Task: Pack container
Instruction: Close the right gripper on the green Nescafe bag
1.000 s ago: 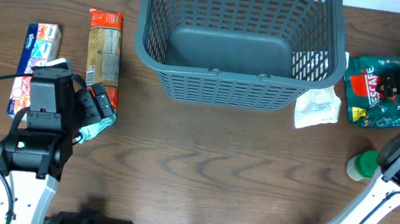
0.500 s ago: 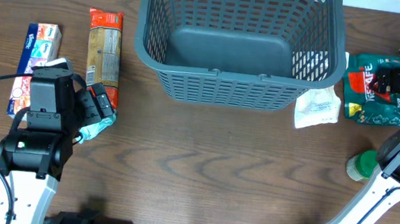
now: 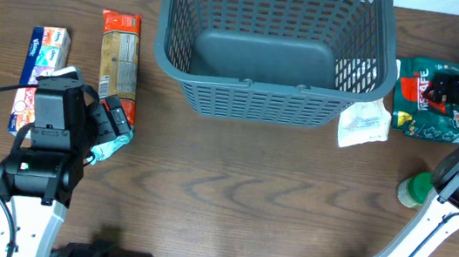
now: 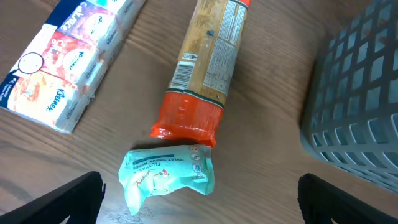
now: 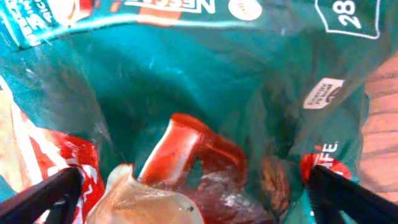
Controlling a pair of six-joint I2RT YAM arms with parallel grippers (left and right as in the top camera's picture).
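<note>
The container (image 3: 259, 104) stands at the far middle of the table (image 3: 231, 190). Off its right side, my right gripper (image 5: 196, 198) is down on a green coffee bag (image 5: 186, 93), its fingers spread wide with the bag filling the gap between them, not clamped. My left gripper (image 4: 202, 199), also wide open and holding nothing, hangs over a mint tissue packet (image 4: 168, 174) just beside the red end of a long packet (image 4: 208, 68).

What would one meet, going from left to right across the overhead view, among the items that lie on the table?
tissue pack → long orange-ended packet → grey container → white sachet → green coffee bag
</note>
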